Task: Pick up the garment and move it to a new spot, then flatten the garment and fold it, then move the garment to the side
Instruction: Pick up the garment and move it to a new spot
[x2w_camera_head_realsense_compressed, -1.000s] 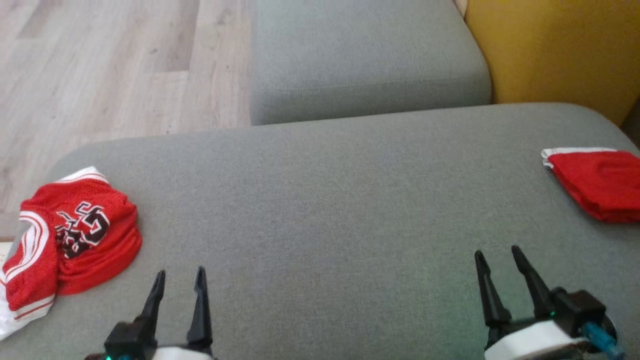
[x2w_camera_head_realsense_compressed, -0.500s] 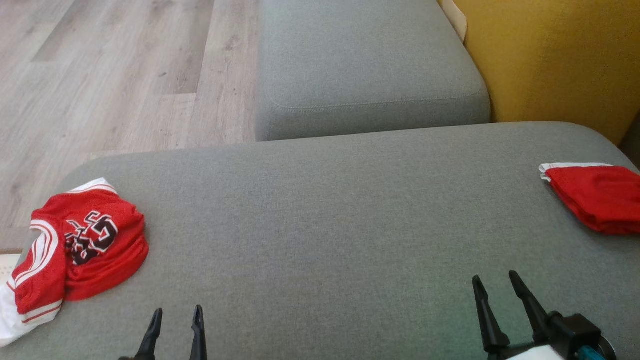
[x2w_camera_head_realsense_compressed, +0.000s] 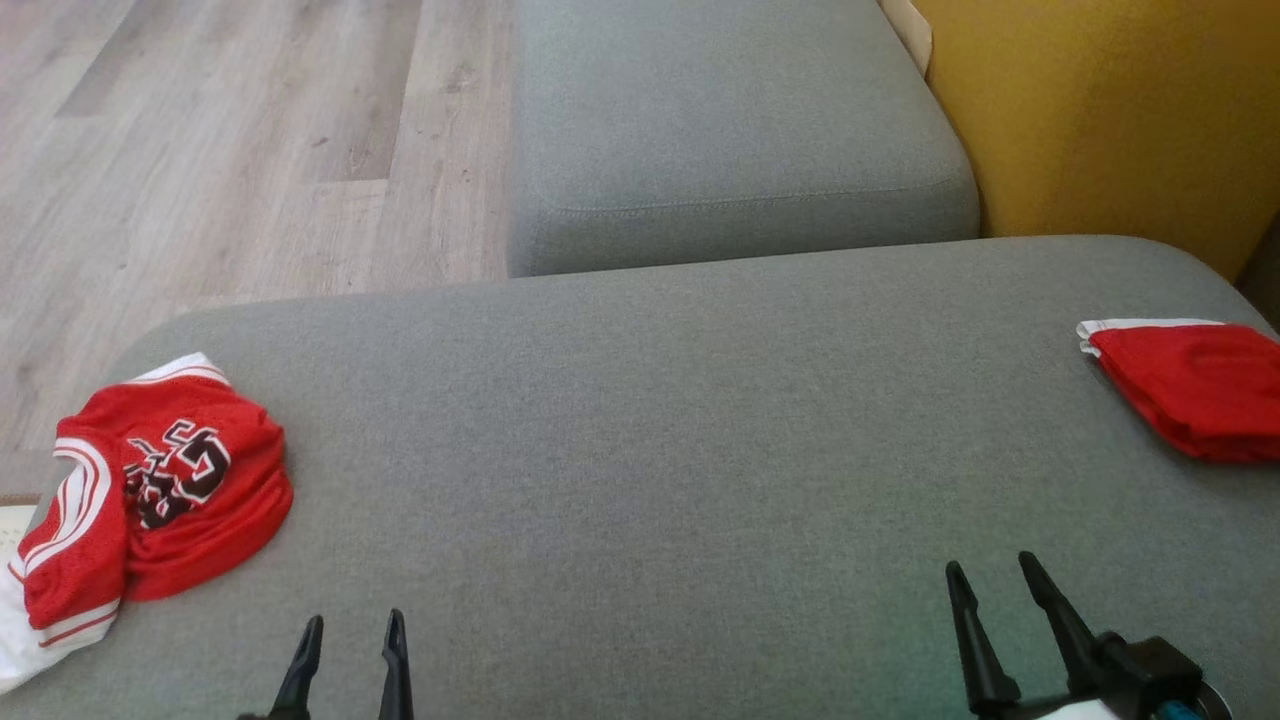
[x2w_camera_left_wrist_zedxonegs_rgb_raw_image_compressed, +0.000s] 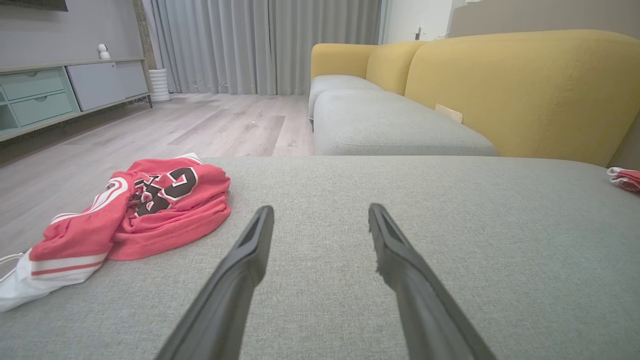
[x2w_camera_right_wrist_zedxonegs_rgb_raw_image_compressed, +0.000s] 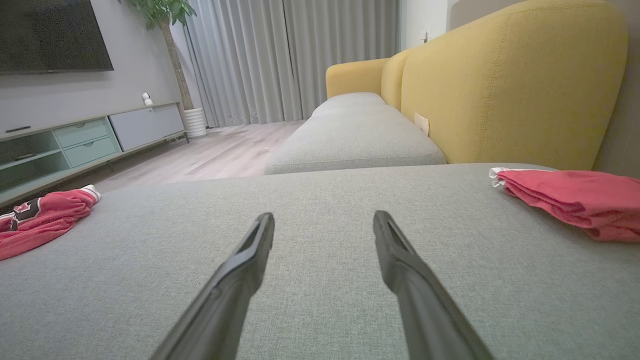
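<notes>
Red garment (x2w_camera_head_realsense_compressed: 200, 520) bunched up, white trim & blk lettering.

Slim black tapered fingers (x2w_camera_head_realsense_compressed: 1055, 610); perhaps a blue cable (x2w_camera_head_realsense_compressed: 1173, 712), right wrist.

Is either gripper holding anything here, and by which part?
Nothing is held. The left gripper and right gripper are both open above the grey cushion; the crumpled jersey and the folded red garment lie apart from them, untouched.
</notes>
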